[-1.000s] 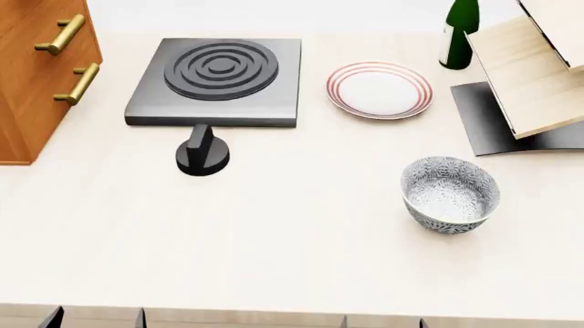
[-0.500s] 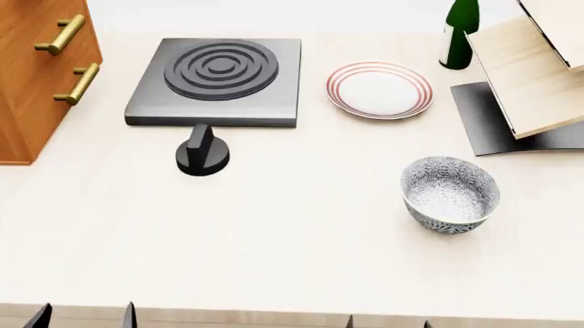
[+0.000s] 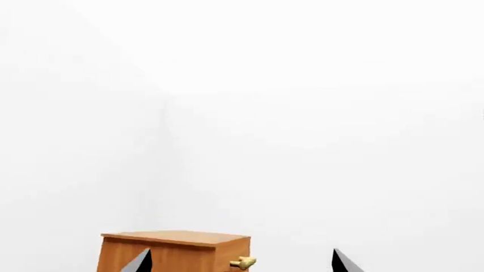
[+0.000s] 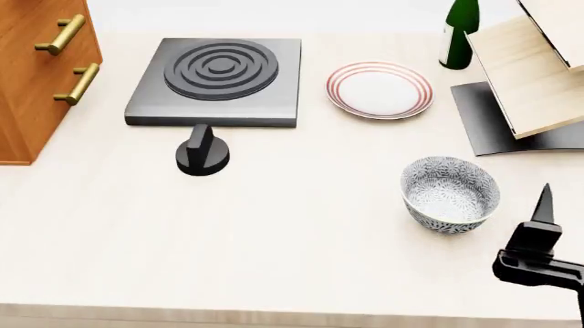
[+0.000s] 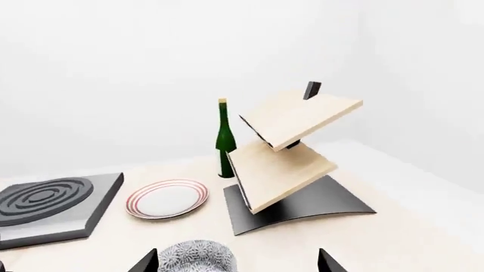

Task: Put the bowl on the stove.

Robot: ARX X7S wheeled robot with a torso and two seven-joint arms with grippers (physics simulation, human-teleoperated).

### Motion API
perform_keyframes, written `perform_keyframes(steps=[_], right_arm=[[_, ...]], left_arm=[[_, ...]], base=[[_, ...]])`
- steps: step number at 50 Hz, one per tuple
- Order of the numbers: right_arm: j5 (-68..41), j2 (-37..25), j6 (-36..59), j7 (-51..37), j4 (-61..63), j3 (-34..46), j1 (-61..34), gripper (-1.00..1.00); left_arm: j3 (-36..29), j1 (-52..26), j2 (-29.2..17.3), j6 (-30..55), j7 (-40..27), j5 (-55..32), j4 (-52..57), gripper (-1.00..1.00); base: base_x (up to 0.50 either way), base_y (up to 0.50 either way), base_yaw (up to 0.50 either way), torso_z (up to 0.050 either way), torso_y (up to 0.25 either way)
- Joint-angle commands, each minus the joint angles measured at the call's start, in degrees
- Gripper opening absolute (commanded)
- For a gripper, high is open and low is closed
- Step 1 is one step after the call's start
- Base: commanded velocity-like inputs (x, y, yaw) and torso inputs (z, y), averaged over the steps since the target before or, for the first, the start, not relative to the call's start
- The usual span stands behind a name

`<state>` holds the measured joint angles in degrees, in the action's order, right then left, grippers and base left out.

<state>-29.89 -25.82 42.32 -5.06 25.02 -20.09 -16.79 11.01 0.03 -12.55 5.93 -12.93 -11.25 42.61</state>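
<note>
The speckled white bowl (image 4: 450,193) stands upright on the pale counter at the right front. The dark-grey stove (image 4: 217,78) with its ringed burner lies at the back left, apart from the bowl. My right gripper (image 5: 237,264) is open, and one finger (image 4: 545,203) rises just right of the bowl without touching it. In the right wrist view the bowl (image 5: 195,257) sits low between the spread fingertips, nearer one of them, and the stove (image 5: 53,203) shows farther off. My left gripper (image 3: 240,266) is open and empty, out of the head view.
A black round knob (image 4: 202,152) stands in front of the stove. A red-rimmed plate (image 4: 379,89) lies between stove and a tilted wooden shelf rack (image 4: 529,75). A green bottle (image 4: 459,31) is behind it. A wooden drawer cabinet (image 4: 37,75) stands at the far left.
My right gripper has come up into the head view at the bowl's right. The left gripper's tips have slid out past the bottom left edge. Bowl and stove have not moved.
</note>
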Motion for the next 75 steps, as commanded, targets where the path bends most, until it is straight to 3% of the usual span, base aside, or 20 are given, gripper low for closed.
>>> perform_keyframes(steps=[1,6,10,15,23,26,64,75], right_arm=[[-9.70,-9.89,10.13,3.84,2.95,-16.71,-1.38,1.00],[-11.53,-13.11,9.55,8.86,4.98,-22.09,2.39,1.00],[-14.58,-13.93,10.75,12.06,5.38,-27.05,4.71,1.00],[-18.83,-14.33,13.59,13.97,4.49,-32.27,5.73,1.00],[-19.01,-14.10,12.17,16.90,3.90,-36.27,8.04,1.00],[-17.06,-13.66,11.39,13.83,2.92,-35.72,6.24,1.00],[-16.54,-13.86,9.94,15.37,5.34,-31.26,7.59,1.00],[-14.73,-14.11,9.41,14.77,5.45,-29.42,8.31,1.00]], left_arm=[[11.55,-1.01,-12.75,-4.65,-8.19,-16.55,17.36,1.00],[16.10,9.95,-33.60,-18.43,-27.63,-20.45,17.36,1.00],[23.76,22.08,-45.84,-27.57,-40.09,-19.98,17.36,1.00],[33.26,34.93,-53.74,-33.84,-49.58,-18.39,17.33,1.00],[31.92,36.41,-55.67,-36.12,-52.95,-16.56,16.40,1.00],[30.32,35.92,-56.13,-36.83,-53.69,-15.81,15.99,1.00],[28.22,34.62,-57.34,-36.25,-54.12,-15.61,16.11,1.00],[28.17,34.45,-57.15,-36.27,-53.93,-15.68,16.18,1.00]], base=[[0.00,0.00,0.00,0.000,0.000],[0.00,0.00,0.00,0.000,0.000],[0.00,0.00,0.00,0.000,0.000],[0.00,0.00,0.00,0.000,0.000],[0.00,0.00,0.00,0.000,0.000],[0.00,0.00,0.00,0.000,0.000],[0.00,0.48,0.00,0.000,0.000],[0.00,0.00,0.00,0.000,0.000]])
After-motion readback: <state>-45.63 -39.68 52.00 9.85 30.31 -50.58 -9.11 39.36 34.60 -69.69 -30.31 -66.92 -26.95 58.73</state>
